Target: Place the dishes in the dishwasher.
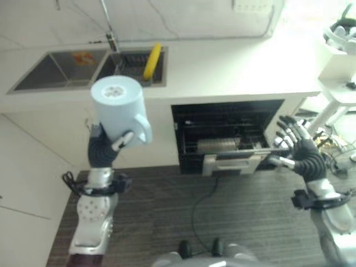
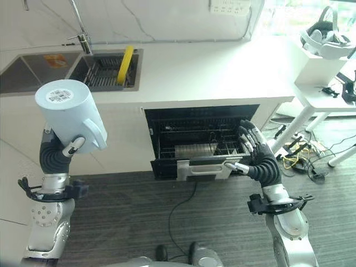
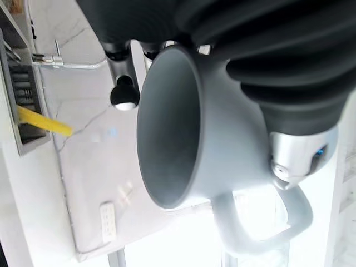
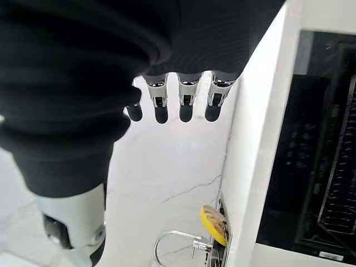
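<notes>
My left hand (image 1: 105, 148) is raised in front of the counter, shut on a pale blue mug (image 1: 118, 109) held bottom up; its handle (image 3: 266, 222) points right and its hollow inside (image 3: 167, 128) shows in the left wrist view. The dishwasher (image 1: 227, 133) under the counter stands open, its dark rack (image 2: 200, 146) pulled partly out with a grey front panel (image 1: 231, 163). My right hand (image 2: 257, 157) hovers open at the rack's right end, fingers (image 4: 161, 103) straight and holding nothing.
A double steel sink (image 1: 89, 68) with a tap (image 2: 82, 34) sits at the counter's left; a yellow dish (image 1: 152, 60) leans in its right basin. A white side table (image 2: 322, 83) with a headset (image 2: 325, 39) stands at the right, cables below it.
</notes>
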{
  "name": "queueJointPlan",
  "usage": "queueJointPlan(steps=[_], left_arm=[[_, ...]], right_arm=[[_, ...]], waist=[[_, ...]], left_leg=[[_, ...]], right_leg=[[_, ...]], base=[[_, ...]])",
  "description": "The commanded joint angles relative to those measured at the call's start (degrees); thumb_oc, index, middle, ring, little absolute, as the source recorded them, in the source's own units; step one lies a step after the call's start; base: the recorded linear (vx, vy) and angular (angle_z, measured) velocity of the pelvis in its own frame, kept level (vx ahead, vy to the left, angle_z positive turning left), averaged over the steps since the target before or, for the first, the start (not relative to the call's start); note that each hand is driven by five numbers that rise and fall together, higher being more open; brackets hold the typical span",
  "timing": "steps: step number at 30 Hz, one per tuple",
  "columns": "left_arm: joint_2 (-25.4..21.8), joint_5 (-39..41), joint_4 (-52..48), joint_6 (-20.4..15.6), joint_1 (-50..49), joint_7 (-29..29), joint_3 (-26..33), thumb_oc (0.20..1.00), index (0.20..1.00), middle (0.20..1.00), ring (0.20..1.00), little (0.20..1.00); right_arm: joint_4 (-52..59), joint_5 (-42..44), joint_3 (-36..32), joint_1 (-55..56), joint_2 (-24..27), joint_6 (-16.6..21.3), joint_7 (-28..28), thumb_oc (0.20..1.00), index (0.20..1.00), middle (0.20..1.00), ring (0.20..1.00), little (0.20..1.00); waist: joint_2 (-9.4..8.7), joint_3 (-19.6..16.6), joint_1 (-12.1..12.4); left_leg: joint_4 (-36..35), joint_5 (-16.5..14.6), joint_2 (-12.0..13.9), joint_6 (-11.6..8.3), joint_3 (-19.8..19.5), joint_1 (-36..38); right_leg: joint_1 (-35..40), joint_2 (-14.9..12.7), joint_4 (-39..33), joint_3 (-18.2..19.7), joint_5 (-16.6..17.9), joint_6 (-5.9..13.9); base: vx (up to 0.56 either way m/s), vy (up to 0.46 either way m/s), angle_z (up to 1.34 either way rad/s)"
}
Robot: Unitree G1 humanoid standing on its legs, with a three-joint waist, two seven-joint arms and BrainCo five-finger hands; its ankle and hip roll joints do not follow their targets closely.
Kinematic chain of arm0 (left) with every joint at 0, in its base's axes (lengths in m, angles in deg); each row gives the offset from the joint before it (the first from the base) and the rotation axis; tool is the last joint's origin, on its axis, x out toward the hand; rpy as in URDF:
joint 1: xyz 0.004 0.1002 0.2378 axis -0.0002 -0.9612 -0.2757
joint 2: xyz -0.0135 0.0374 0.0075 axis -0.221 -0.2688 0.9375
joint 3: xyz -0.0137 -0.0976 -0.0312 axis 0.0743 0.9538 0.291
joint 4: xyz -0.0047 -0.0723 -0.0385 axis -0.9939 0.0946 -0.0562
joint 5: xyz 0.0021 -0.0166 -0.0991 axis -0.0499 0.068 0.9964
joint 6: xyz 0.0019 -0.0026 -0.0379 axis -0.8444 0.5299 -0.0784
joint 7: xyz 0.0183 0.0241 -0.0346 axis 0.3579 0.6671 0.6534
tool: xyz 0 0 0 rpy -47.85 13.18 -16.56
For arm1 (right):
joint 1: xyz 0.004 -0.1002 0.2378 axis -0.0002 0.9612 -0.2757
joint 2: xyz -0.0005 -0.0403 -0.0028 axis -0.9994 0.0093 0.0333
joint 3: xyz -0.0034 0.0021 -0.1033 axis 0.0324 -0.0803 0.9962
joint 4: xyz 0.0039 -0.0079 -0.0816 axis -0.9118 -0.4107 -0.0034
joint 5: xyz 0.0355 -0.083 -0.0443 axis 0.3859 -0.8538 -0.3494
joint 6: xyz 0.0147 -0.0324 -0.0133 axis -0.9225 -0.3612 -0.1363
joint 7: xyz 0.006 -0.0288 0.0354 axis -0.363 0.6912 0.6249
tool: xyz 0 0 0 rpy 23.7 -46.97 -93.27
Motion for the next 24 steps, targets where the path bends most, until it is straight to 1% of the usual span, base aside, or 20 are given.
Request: queueJointPlan(steps=[1,3,5,6,7,8,9,10,11,12,13,15,16,17,18,19,20,22,23,24], left_arm=[[-2.8,-1.4,-1.9,-5.4,0.9,0.3,2.9,0.2,0.2,0.2,0.2,0.2],[-2.8,-1.5,-2.0,-4.8,2.0,-0.3,2.9,0.2,0.2,0.2,0.2,0.2],[-3.3,-1.9,-2.0,-4.2,2.9,-0.4,2.4,0.2,0.2,0.2,0.2,0.2],[-3.6,-2.4,-2.1,-3.2,4.1,0.3,1.6,0.2,0.2,0.2,0.2,0.2],[-3.7,-2.7,-2.2,-2.8,4.5,0.8,1.3,0.2,0.2,0.2,0.2,0.2],[-4.1,-3.8,-2.7,-1.5,5.2,2.6,0.5,0.2,0.2,0.2,0.2,0.2],[-4.3,-3.2,-2.9,-0.7,5.9,1.9,0.3,0.2,0.2,0.2,0.2,0.2],[-4.6,-3.0,-3.0,0.3,6.8,1.4,-0.1,0.2,0.2,0.2,0.2,0.2],[-4.8,-3.1,-3.2,0.9,7.3,1.3,-0.3,0.2,0.2,0.2,0.2,0.2],[-5.1,-1.8,-3.0,1.2,7.9,0.7,-0.7,0.2,0.2,0.2,0.2,0.2],[-5.0,1.5,-2.9,2.0,8.2,-0.6,-1.0,0.2,0.2,0.2,0.2,0.2],[-4.4,2.7,-2.9,1.9,7.9,-1.6,-1.3,0.2,0.2,0.2,0.2,0.2],[-4.1,2.8,-3.3,2.2,7.5,-1.8,-1.5,0.2,0.2,0.2,0.2,0.2],[-4.0,3.9,-3.6,2.4,6.4,-2.4,-1.4,0.2,0.2,0.2,0.2,0.2],[-3.6,5.1,-4.2,2.5,4.7,-3.6,-1.1,0.2,0.2,0.2,0.2,0.2],[-3.3,5.6,-4.8,2.4,3.4,-4.4,-1.1,0.2,0.2,0.2,0.2,0.2],[-3.0,7.3,-5.2,1.9,2.2,-6.0,-0.7,0.2,0.2,0.2,0.2,0.2],[-2.2,10.9,-5.7,1.4,1.1,-9.4,-0.2,0.2,0.2,0.2,0.2,0.2],[-2.0,12.3,-5.7,1.2,1.0,-11.0,-0.1,0.2,0.2,0.2,0.2,0.2],[-2.0,13.1,-5.1,1.1,1.9,-12.4,-0.4,0.2,0.2,0.2,0.2,0.2]], right_arm=[[0.6,0.2,0.8,-4.5,-1.7,3.5,1.4,1.0,1.0,1.0,1.0,1.0],[0.1,0.3,1.3,-3.9,-2.1,5.0,1.1,1.0,1.0,1.0,1.0,1.0],[0.0,0.8,1.3,-3.7,-2.1,6.3,1.2,1.0,1.0,1.0,1.0,1.0],[0.0,0.2,2.2,-4.6,-2.3,6.4,0.7,1.0,1.0,1.0,1.0,1.0],[0.0,-0.3,2.7,-5.3,-2.3,6.0,0.5,1.0,1.0,1.0,1.0,1.0],[0.7,-2.7,4.4,-7.2,-2.5,4.8,-0.2,1.0,1.0,1.0,1.0,1.0],[1.0,-4.1,4.9,-7.8,-2.3,3.5,-1.7,1.0,1.0,1.0,1.0,1.0],[1.3,-4.2,5.2,-8.3,-2.1,2.7,-2.7,1.0,1.0,1.0,1.0,1.0],[1.5,-3.9,5.4,-8.7,-2.0,2.2,-2.9,1.0,1.0,1.0,1.0,1.0],[1.2,-2.8,5.9,-10.0,-1.6,1.8,-2.3,1.0,1.0,1.0,1.0,1.0],[0.8,-1.0,6.5,-11.3,-1.1,1.4,0.5,1.0,1.0,1.0,1.0,1.0],[0.3,1.2,6.7,-12.6,0.0,-0.6,0.8,1.0,1.0,1.0,1.0,1.0],[-0.1,2.7,6.7,-13.3,0.4,-1.8,1.4,1.0,1.0,1.0,1.0,1.0],[-0.7,3.1,6.0,-13.1,0.7,-2.2,2.0,1.0,1.0,1.0,1.0,1.0],[-0.7,4.0,5.0,-12.0,1.2,-2.2,3.2,1.0,1.0,1.0,1.0,1.0],[-0.2,4.9,4.1,-11.0,1.9,-2.3,3.8,1.0,1.0,1.0,1.0,1.0],[0.1,5.7,2.9,-9.9,2.8,-2.1,4.6,1.0,1.0,1.0,1.0,1.0],[0.6,6.0,1.7,-8.5,3.1,-1.8,4.9,1.0,1.0,1.0,1.0,1.0],[0.7,5.6,1.6,-8.2,2.9,-1.6,4.3,1.0,1.0,1.0,1.0,1.0],[0.4,4.0,1.8,-8.1,2.1,-0.9,3.0,1.0,1.0,1.0,1.0,1.0]], waist=[[-1.69,0.0,2.5],[-3.26,0.1,3.6],[-4.03,0.4,3.7],[-4.05,0.7,3.0],[-3.94,0.9,2.7],[-3.3,1.2,1.8],[-3.14,1.1,1.4],[-3.2,0.9,1.3],[-3.25,0.9,1.4],[-3.23,0.8,1.7],[-3.01,0.5,2.0],[-2.68,-0.1,1.9],[-2.52,-0.4,1.5],[-2.38,-0.7,1.4],[-2.36,-0.9,1.6],[-2.59,-0.8,1.9],[-2.86,-0.5,2.2],[-2.65,-0.4,2.2],[-2.05,-0.3,2.1],[-1.06,-0.2,1.6]], left_leg=[[-0.8,-3.3,2.8,-4.66,-4.8,1.0],[-0.4,-3.8,2.7,-5.03,-5.9,1.0],[0.0,-4.8,3.5,-5.98,-6.4,1.8],[0.2,-6.1,4.3,-6.8,-6.3,2.8],[0.2,-6.5,4.7,-7.13,-6.2,3.4],[0.0,-7.4,5.9,-7.78,-5.9,5.0],[-0.1,-7.8,6.6,-7.96,-6.2,5.3],[0.3,-8.2,7.4,-8.24,-6.7,5.2],[0.6,-8.4,8.1,-8.68,-6.8,4.8],[1.1,-8.2,9.8,-9.74,-6.3,4.3],[1.3,-7.4,12.0,-11.04,-5.0,3.9],[0.7,-5.8,14.9,-12.75,-2.9,4.7],[-0.1,-4.7,16.7,-13.73,-1.0,5.8],[-0.2,-3.5,18.0,-14.51,0.7,6.1],[2.2,-2.1,18.7,-15.03,0.6,4.5],[7.3,-1.4,18.6,-14.95,-1.3,2.1],[10.6,-2.3,16.6,-14.13,-2.7,0.0],[9.5,-4.0,14.3,-13.23,-2.4,-1.9],[6.9,-2.5,14.4,-13.62,-1.2,-2.0],[2.4,1.0,15.6,-14.68,2.2,-1.7]], right_leg=[[4.2,0.7,4.1,2.3,4.6,2.74],[6.0,-2.1,-2.1,1.2,5.0,2.73],[8.8,-6.8,-12.6,1.1,7.1,3.32],[8.4,-10.3,-18.4,2.2,10.5,4.69],[8.4,-11.5,-20.9,2.3,12.2,5.39],[6.6,-13.7,-23.6,4.1,15.7,6.71],[6.2,-13.7,-24.0,5.9,15.8,7.02],[6.2,-13.9,-23.7,6.4,15.7,7.04],[6.4,-13.9,-23.1,6.0,15.3,7.1],[7.4,-13.4,-22.9,4.4,13.6,7.33],[8.4,-12.6,-23.6,2.7,12.2,7.53],[9.1,-11.6,-25.2,0.9,11.8,7.63],[9.3,-11.0,-25.4,0.0,11.2,7.34],[9.8,-10.0,-24.9,-0.9,10.3,6.46],[10.9,-8.6,-25.5,-1.0,9.8,5.4],[11.7,-7.6,-26.3,-0.8,9.6,4.38],[12.3,-7.2,-26.7,-0.9,9.5,3.54],[12.7,-6.8,-27.0,-1.2,9.1,3.48],[12.9,-6.6,-27.1,-1.4,8.7,3.78],[13.5,-6.8,-27.2,-3.1,8.5,4.3]], base=[[0.1,-0.009,-0.13],[0.15,-0.203,0.08],[0.21,-0.355,0.14],[0.24,-0.367,-0.01],[0.34,-0.51,0.0],[0.32,-0.484,0.2],[0.36,-0.668,0.34],[0.23,-0.56,0.44],[0.17,-0.68,0.65],[0.11,-0.69,0.73],[0.1,-0.703,0.81],[0.07,-0.481,0.45],[0.09,-0.412,0.43],[0.11,-0.464,0.51],[0.1,-0.459,0.57],[0.09,-0.425,0.34],[0.06,-0.292,0.04],[0.06,-0.113,-0.22],[0.07,0.02,-0.17],[0.06,0.078,-0.01]])
